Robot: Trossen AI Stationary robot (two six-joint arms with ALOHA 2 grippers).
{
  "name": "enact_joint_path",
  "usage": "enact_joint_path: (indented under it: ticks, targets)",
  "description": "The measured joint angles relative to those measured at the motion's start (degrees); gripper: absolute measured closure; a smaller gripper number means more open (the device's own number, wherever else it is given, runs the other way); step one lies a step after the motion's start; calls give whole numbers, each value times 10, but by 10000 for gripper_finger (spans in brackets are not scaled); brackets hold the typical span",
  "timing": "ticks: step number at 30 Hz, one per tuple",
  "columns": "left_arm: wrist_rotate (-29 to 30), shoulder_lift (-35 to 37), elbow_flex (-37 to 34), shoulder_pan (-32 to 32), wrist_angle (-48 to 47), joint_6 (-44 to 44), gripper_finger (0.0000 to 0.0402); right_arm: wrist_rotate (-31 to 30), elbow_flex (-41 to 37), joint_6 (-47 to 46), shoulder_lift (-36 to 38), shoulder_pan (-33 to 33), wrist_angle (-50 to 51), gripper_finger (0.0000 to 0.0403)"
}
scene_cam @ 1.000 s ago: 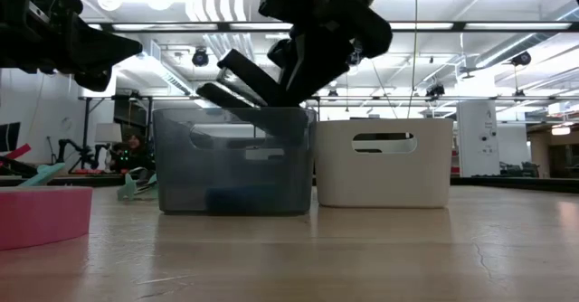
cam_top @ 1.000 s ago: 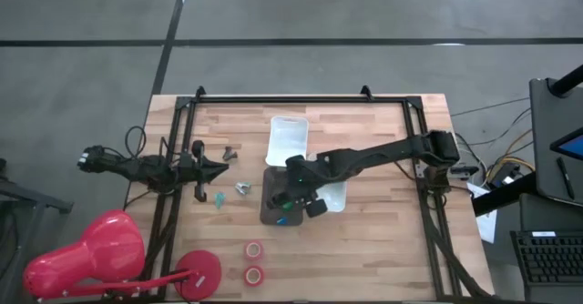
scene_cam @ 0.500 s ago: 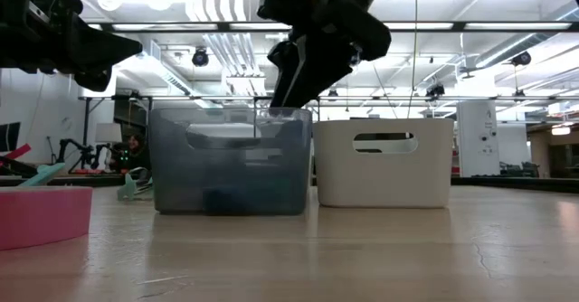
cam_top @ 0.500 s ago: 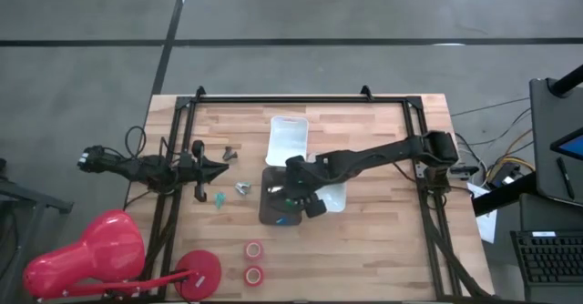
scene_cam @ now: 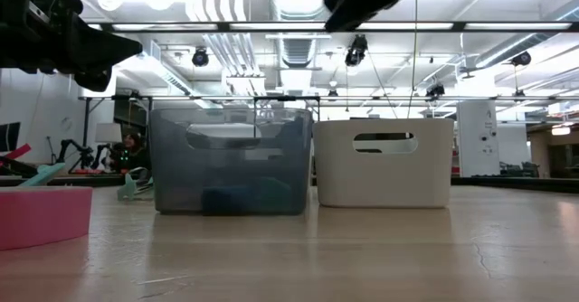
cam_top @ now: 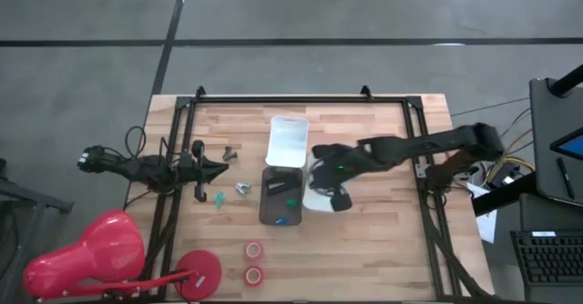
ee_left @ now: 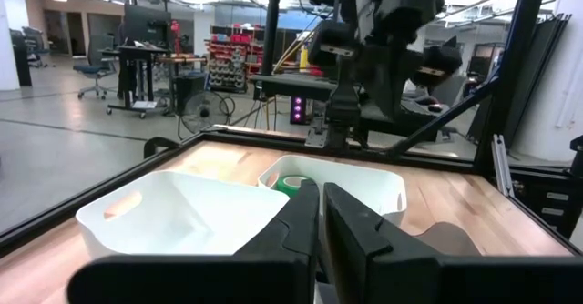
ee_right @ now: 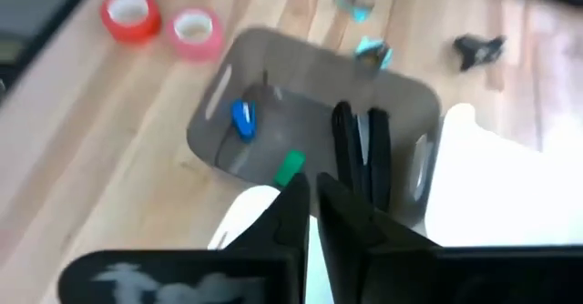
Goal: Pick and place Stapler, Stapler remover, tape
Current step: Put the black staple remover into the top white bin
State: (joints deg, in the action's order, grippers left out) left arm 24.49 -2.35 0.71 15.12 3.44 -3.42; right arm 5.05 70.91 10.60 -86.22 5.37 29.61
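Grey see-through plastic makes the bin (cam_top: 279,197), boxy with cut-out handles, just past the right fingers (ee_right: 310,215), which are pressed together and hold nothing. Inside it lie a small green piece (ee_right: 290,167), a blue one (ee_right: 242,118) and black staplers (ee_right: 357,149). Two red tape rings (ee_right: 159,24) sit on the wood table (cam_top: 383,240), well away. The left fingers (ee_left: 321,215) are closed too, holding nothing, near white bins (ee_left: 196,215).

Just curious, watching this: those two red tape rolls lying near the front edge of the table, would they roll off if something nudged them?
Probably not. Both red tape rolls lie flat, open centres up, so a nudge would likely slide them across the wooden table rather than roll them. They look small and hollow, so probably light and easily pushed. Tipped onto an edge, they could roll.
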Motion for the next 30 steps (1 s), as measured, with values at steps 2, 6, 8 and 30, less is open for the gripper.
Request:
enact_joint_path:
  ticks: [2,6,8,30]
  targets:
    - [0,0,0,0,0,0,378,0,-55,-11,49,0,-59,389]
    - [0,0,0,0,0,0,378,0,-159,-34,158,0,-179,394]
    - [0,0,0,0,0,0,378,-1,-199,-44,209,0,-201,394]
    - [0,0,0,0,0,0,378,-2,-493,-44,602,0,-216,394]
